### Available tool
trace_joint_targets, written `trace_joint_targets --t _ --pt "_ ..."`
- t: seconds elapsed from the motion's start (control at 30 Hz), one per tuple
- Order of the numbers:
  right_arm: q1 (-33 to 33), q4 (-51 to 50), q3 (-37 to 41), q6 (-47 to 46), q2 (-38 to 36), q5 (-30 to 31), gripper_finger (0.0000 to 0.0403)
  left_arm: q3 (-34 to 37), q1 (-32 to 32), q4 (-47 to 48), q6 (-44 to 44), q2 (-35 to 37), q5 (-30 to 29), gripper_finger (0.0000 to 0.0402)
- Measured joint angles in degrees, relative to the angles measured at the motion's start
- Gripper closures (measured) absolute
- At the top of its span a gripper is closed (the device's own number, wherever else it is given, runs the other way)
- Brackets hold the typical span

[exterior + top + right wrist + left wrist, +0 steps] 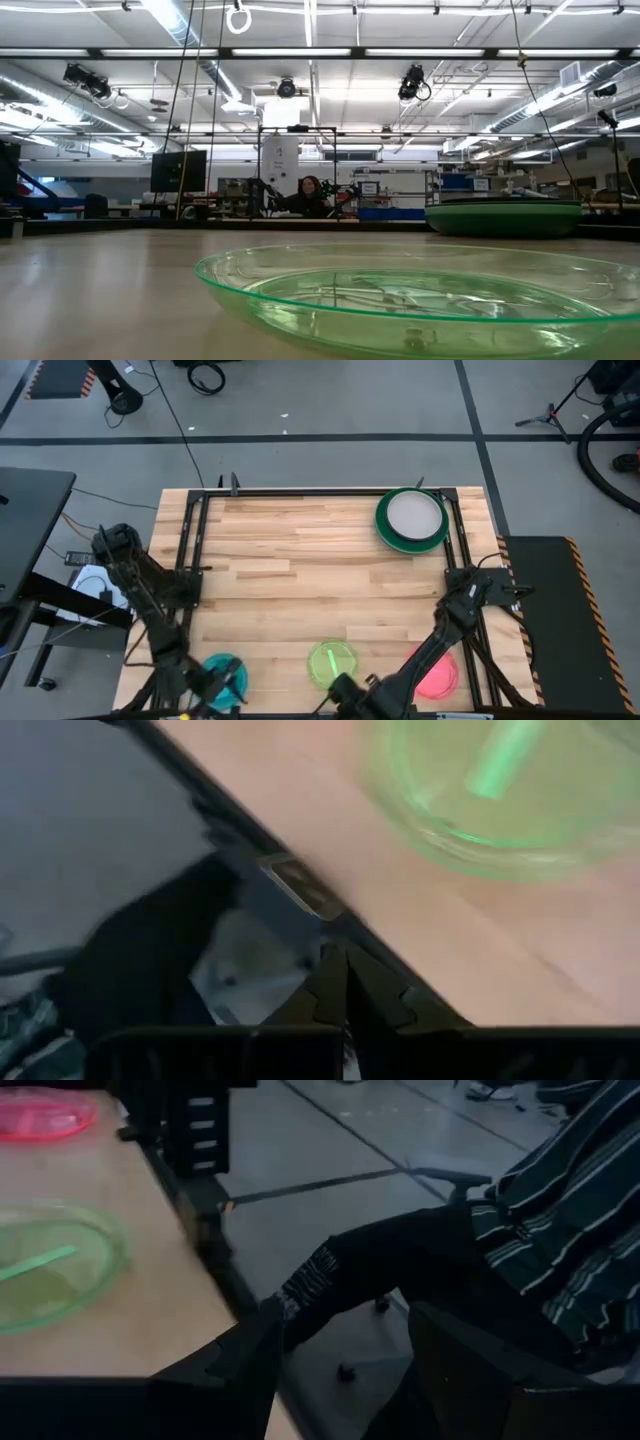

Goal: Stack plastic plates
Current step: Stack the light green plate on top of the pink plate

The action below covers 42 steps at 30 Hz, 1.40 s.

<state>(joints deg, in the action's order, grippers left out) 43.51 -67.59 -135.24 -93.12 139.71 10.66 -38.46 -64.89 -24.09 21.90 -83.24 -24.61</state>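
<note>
Here, pale grey plate (412,515) nested in green plate (386,528) — left tool (340,1370) open, right tool (335,990) closed, empty.

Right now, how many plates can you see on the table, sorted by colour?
Dark green: 1 visible, at the bottom of the stack
Pale grey: 1, on top of the stack
Blue: 1
Yellow-green: 1
Pink: 1
Total: 5 visible; the stack may hide more.

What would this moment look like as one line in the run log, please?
stack: far right corner | yellow-green plate, blue plate, pink plate: near edge, unstacked | left gripper: open | right gripper: shut
</note>
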Motion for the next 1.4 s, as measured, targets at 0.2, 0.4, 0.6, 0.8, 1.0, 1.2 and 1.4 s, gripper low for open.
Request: trace_joint_targets --t 0.2,0.4,0.6,0.8,1.0,1.2,1.4 --pt "-0.4 9.8 7.1 -7.4 1.2 -3.1 0.0379 0.0 -4.8 -1.5 3.1 -2.9 -6.0 0.0180" --pt "-1.2 -3.6 6.0 -7.5 -0.6 2.5 0.0365 0.0 -5.1 -1.3 5.0 -5.0 -6.5 0.0180" --pt "-1.2 -21.2 6.0 -10.3 -4.6 3.8 0.0359 0.0 -4.9 -0.9 4.4 -5.4 -6.7 0.0180" --pt "-2.2 -20.9 8.4 -5.5 -7.2 2.3 0.0310 0.0 -3.5 -0.4 1.2 -5.4 -9.6 0.0180" --pt "-4.0 -15.0 22.3 -1.3 -13.2 -2.7 0.0264 0.0 -0.5 0.5 0.3 -5.4 -10.3 0.0180" --pt "-5.0 1.3 51.4 -7.1 -33.3 -1.0 0.0258 0.0 1.5 0.9 0.4 -5.4 -10.3 0.0180" --pt "-4.1 40.1 78.6 -14.2 -48.2 10.2 0.0259 0.0 1.3 1.6 0.4 -5.4 -10.2 0.0180"
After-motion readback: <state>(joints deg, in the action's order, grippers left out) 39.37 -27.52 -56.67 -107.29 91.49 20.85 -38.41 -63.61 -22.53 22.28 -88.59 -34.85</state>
